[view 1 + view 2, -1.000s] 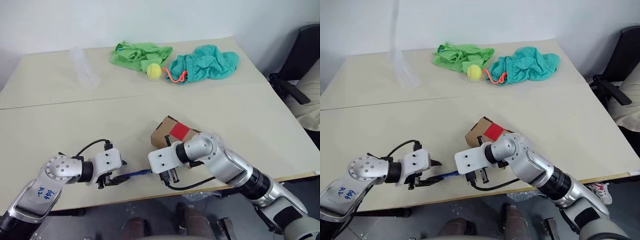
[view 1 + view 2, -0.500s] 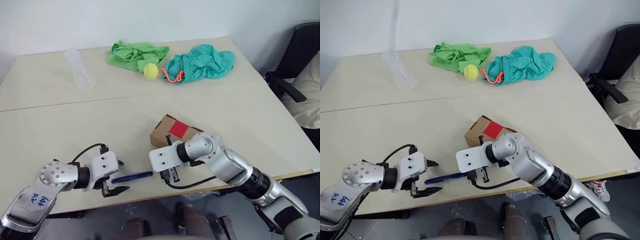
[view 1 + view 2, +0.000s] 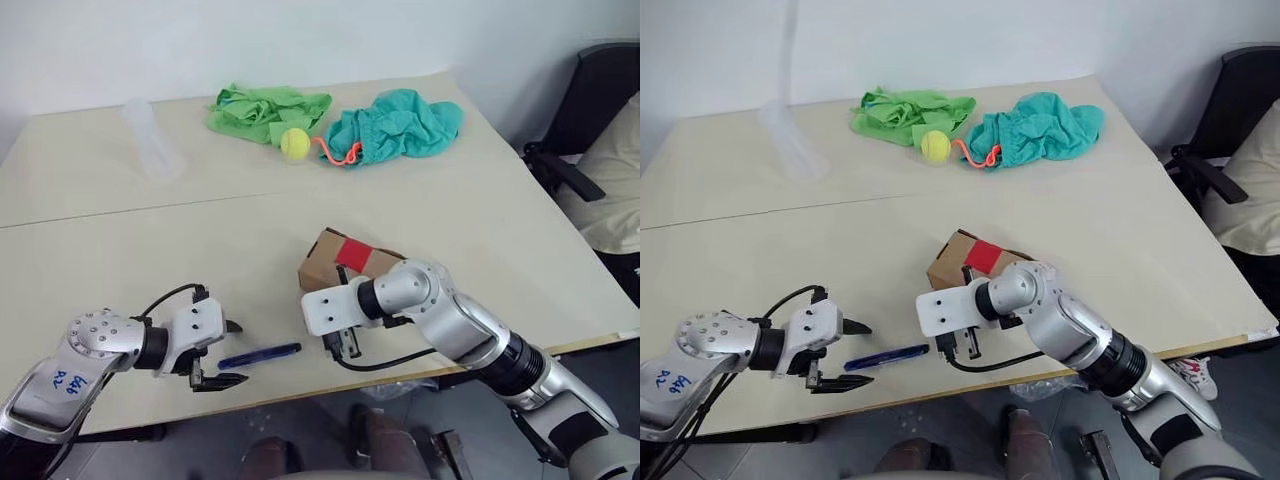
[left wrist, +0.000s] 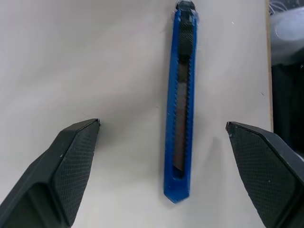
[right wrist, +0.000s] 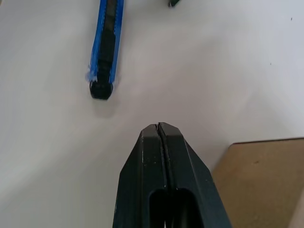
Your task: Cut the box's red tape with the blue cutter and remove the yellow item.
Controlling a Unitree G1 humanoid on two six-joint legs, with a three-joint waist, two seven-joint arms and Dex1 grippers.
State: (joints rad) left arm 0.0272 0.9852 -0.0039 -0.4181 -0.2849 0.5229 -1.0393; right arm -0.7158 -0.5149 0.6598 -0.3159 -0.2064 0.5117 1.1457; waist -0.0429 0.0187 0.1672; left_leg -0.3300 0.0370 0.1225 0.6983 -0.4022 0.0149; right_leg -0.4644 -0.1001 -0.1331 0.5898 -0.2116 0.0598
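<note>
The blue cutter (image 3: 260, 355) lies flat on the table near its front edge, free of both grippers. My left gripper (image 3: 236, 352) stands open at the cutter's left end, its fingers (image 4: 71, 161) wide on either side of the blue cutter (image 4: 180, 104) without touching it. My right gripper (image 3: 345, 345) is shut and empty, pointing down just past the cutter's dark right tip (image 5: 101, 89). Right behind it sits the brown box (image 3: 325, 268) with the red tape (image 3: 358, 253) on its top. The yellow item is hidden.
At the table's far side lie a green cloth (image 3: 265, 108), a teal cloth (image 3: 400, 125), a tennis ball (image 3: 294, 143) on an orange cord (image 3: 335, 152) and a clear plastic cup (image 3: 150, 140). A dark chair (image 3: 595, 110) stands at the right.
My left gripper has opened wider, let go of the cutter's left end and drawn back a little. The cutter now lies loose on the table. The right gripper has moved a little to the right.
</note>
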